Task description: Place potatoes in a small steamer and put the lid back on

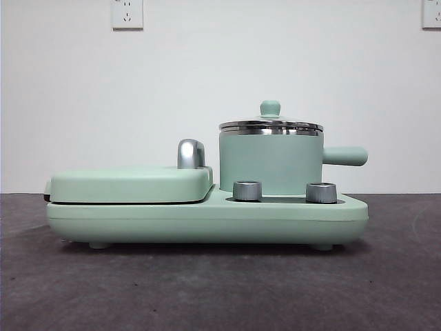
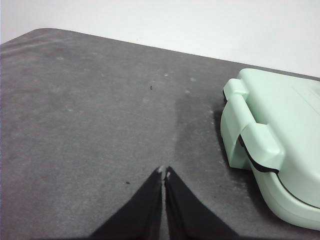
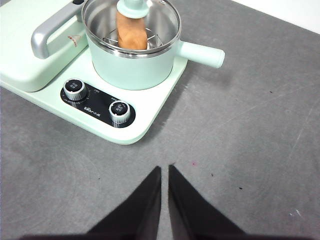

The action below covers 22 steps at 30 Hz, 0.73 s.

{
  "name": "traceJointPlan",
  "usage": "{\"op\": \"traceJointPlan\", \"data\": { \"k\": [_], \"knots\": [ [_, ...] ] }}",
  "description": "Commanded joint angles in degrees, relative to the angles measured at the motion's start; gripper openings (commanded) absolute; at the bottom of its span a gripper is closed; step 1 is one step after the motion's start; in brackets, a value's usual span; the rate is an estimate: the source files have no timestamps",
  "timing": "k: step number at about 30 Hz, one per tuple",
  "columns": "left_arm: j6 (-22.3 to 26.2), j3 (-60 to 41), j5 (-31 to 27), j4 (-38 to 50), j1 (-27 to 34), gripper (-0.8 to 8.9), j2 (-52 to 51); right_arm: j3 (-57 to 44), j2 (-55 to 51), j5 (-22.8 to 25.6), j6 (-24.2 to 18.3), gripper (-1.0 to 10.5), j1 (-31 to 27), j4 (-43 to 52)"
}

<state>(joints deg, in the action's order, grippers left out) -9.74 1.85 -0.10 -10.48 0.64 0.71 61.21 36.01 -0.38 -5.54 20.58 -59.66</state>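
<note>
Grey table (image 1: pixel 220 289) before white wall; lidded small steamer (image 1: pixel 270 164); both grippers' jaws clenched, empty.

Low front camera faces the cooker (image 1: pixel 207 214) level and near; both wrist cameras look down at it.

I see a dark grey table (image 1: pixel 220 289) with a matte, faintly mottled top, a few small specks scattered over it. The only thing resting directly on it is the mint-green cooker base (image 1: pixel 207 221), standing on short feet. Seen from the front, bare table stretches in front of the base and off both its ends. Behind the base the table ends at a white wall.
</note>
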Motion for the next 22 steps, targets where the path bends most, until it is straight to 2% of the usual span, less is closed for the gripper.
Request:
{"op": "traceJointPlan", "data": {
  "k": [1,4,9,13,17,22],
  "knots": [
    [-0.2,-0.8,0.0,-0.2,0.1,0.09,-0.1,0.0,-1.2,0.4,-1.6,0.2,-0.3,2.8],
    [-0.2,-0.8,0.0,-0.2,0.1,0.09,-0.1,-6.9,-5.3,0.4,0.2,0.2,-3.7,13.5],
    [-0.2,-0.8,0.0,-0.2,0.1,0.09,-0.1,-34.1,-17.1,0.3,6.7,0.2,-10.8,39.9],
    [-0.2,-0.8,0.0,-0.2,0.1,0.09,-0.1,-52.1,-26.1,0.4,7.5,0.2,-15.2,54.1],
    [-0.2,-0.8,0.0,-0.2,0.1,0.09,-0.1,-59.7,-32.1,0.5,7.2,0.2,-18.3,57.1],
    [-0.2,-0.8,0.0,-0.2,0.1,0.09,-0.1,-60.5,-35.8,2.1,5.2,0.2,-19.1,52.4]
  ]
}}
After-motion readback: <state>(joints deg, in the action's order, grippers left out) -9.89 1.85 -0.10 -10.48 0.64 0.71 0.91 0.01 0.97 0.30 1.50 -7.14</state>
